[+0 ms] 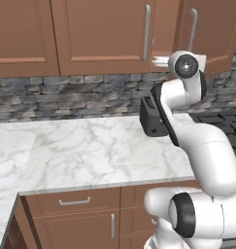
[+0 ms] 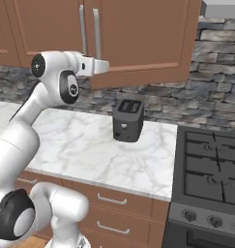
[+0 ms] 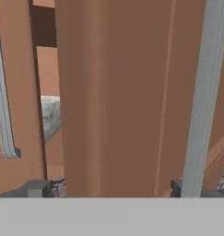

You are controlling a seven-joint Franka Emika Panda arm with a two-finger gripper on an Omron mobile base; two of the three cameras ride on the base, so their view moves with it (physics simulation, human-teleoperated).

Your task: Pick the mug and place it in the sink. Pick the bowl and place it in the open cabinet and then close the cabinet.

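We hold the gripper (image 3: 111,189), jaws spread, up against the reddish-brown wall cabinet (image 2: 138,38) above the counter's back edge, whose stiff, hinged door should swing lightly if pushed near its silver bar handle (image 3: 201,101).

No readable text, labels, brands, numbers or signs on any surface.

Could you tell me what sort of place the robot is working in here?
A rendered home kitchen, judging by the marble counter with a toaster on it, a gas stove beside it, and wooden wall cabinets above a stone backsplash.
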